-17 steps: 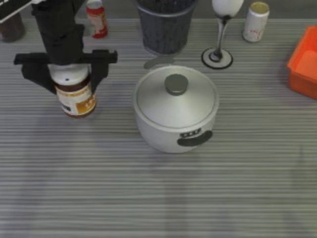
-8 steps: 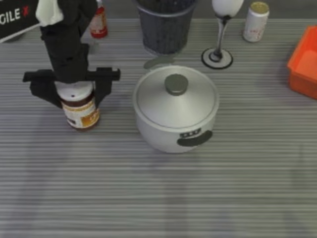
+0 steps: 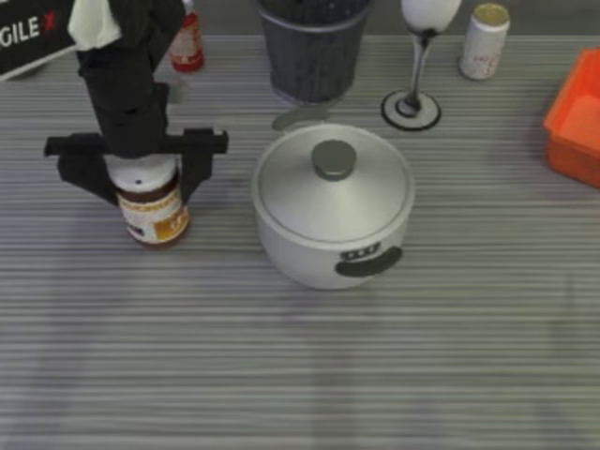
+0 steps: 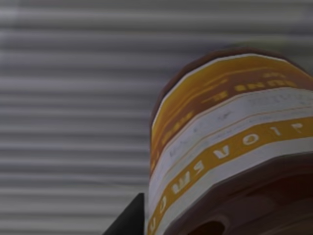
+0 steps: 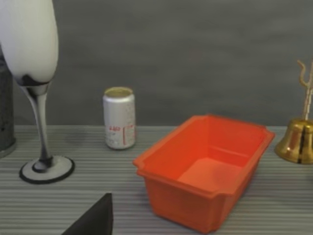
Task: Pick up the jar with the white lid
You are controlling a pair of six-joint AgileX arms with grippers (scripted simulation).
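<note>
The left gripper [image 3: 137,167] has its 2 fingers clenched on the jar with the white lid [image 3: 153,206], at the table's [image 3: 300,356] left, beside the grey pot [image 3: 333,202]. The right arm is out of the top view, and I cannot tell its fingers' state

Pot [image 3: 333,206] on striped table [image 3: 300,366]
</note>
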